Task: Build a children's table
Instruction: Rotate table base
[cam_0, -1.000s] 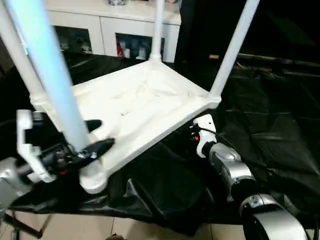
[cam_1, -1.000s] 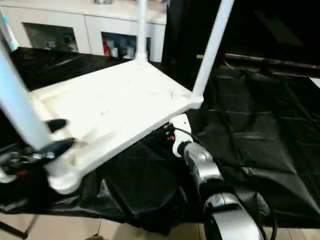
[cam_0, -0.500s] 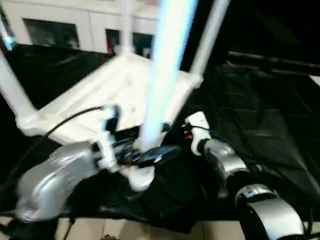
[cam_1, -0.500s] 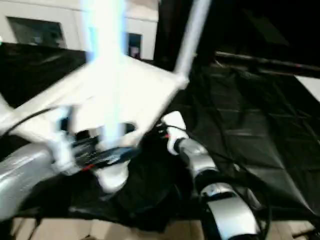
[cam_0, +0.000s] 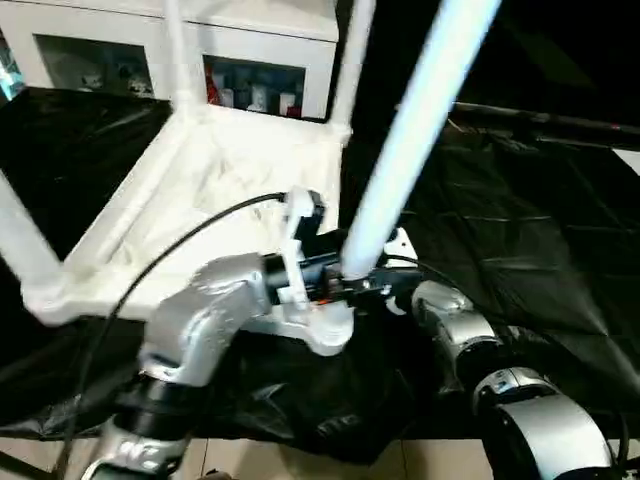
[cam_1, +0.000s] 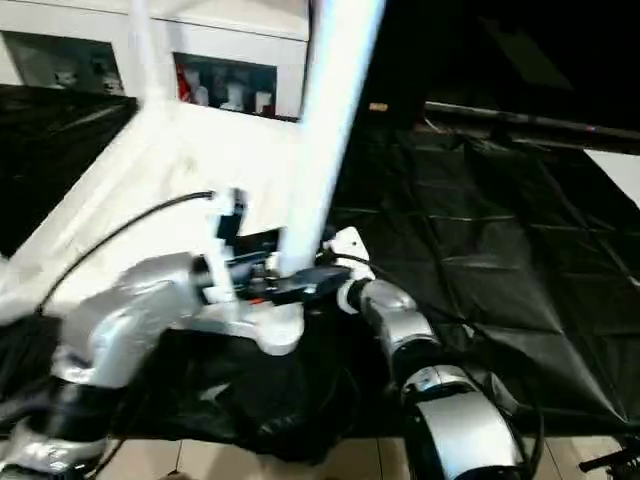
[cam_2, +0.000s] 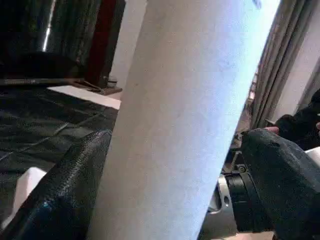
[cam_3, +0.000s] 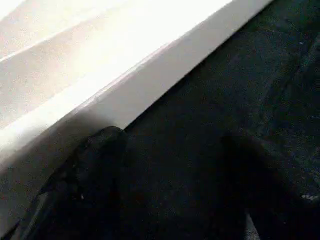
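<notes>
1. The tabletop lies upside down on the black sheet that covers the work surface, underside up, with its raised rim forming a shallow tray that holds nothing loose.
2. Legs stand up out of the round corner sockets: the far left leg, the far right leg, and the near left leg at the picture's left edge.
3. The near right leg rises from the near right socket and leans to the right as it climbs.
4. Here is the left gripper, reaching across the tabletop's near edge, its two black fingers pressed against either side of that near right leg just above the socket; the wrist view has the white tube wedged between them.
5. A black cable loops from the left forearm over the tabletop.
6. The right gripper sits low beside the tabletop's near right edge, fingers apart, with black sheet between them and nothing pinched; one finger is just beside the white rim.
7. The right forearm comes up from the bottom right.
8. Behind it all, a white cabinet with glass doors holds small items, too small to name.
</notes>
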